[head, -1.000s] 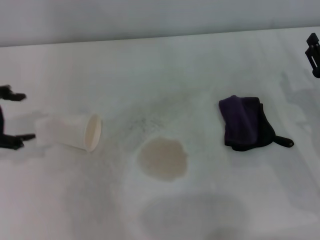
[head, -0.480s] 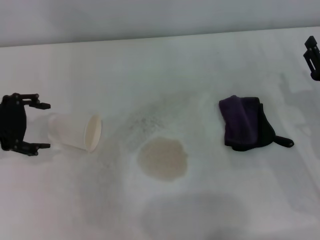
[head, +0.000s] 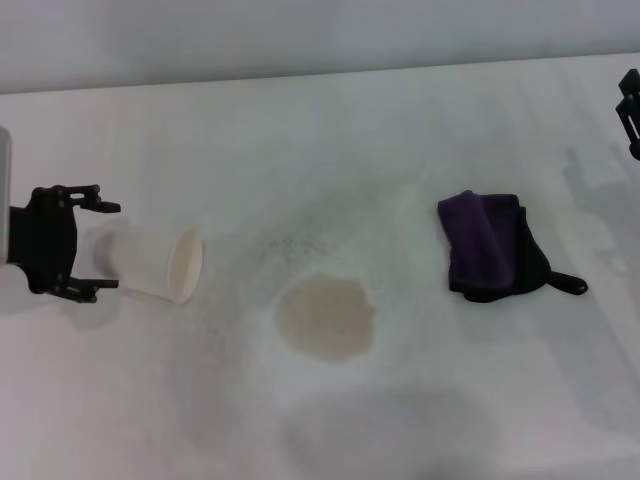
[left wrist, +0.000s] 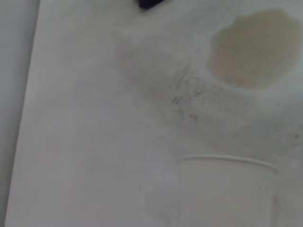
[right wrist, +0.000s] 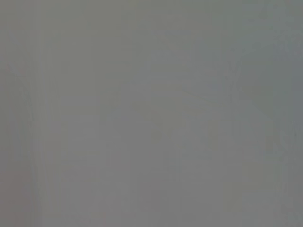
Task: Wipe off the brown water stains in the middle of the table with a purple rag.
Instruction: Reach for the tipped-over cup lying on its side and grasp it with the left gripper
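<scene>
A roundish pale tan-brown puddle (head: 326, 319) lies in the middle of the white table (head: 330, 130); it also shows in the left wrist view (left wrist: 253, 47). The dark purple rag (head: 485, 243) with a black underside and short black tab lies to the right of the puddle, untouched. My left gripper (head: 108, 246) is open at the left, its two fingers on either side of the closed end of a white paper cup (head: 155, 264) lying on its side. My right gripper (head: 630, 118) is at the far right edge, well away from the rag.
The cup's rim (left wrist: 227, 161) shows at the lower right of the left wrist view. Faint grey speckles (head: 290, 243) lie behind the puddle and a large grey shadow patch (head: 390, 430) in front of it. The right wrist view shows only plain grey.
My left gripper has moved right along the table toward the cup, so its open fingers now flank the cup's closed end. The rag, puddle and right gripper have not moved.
</scene>
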### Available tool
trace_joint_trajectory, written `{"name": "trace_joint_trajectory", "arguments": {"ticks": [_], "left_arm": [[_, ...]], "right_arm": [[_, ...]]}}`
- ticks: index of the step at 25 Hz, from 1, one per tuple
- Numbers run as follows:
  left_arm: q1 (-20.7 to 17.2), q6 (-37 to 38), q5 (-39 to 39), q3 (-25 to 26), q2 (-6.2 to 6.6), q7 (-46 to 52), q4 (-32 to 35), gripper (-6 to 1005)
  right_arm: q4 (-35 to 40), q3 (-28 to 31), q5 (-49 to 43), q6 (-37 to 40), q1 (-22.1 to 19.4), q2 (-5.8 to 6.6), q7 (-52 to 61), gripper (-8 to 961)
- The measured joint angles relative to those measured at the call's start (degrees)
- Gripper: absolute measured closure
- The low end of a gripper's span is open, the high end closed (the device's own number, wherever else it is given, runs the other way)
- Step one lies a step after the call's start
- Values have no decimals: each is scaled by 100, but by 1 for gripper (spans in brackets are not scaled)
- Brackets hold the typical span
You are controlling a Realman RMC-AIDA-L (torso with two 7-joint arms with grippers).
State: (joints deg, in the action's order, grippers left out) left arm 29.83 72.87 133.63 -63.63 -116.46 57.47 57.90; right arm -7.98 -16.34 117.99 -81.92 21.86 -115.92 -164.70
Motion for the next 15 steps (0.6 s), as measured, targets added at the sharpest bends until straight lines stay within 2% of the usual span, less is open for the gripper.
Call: {"name": "trace_joint_trajectory", "arguments": {"ticks": [8, 15], "left_arm": [[64, -130, -23, -18, -150, -210, -317, 112], [83, -281, -22, 5, -189, -236, -509, 114]], "right_arm": [[-14, -2, -21, -37, -9, 0, 1, 306], [-49, -36, -22, -86, -69, 0, 5, 307]]}}
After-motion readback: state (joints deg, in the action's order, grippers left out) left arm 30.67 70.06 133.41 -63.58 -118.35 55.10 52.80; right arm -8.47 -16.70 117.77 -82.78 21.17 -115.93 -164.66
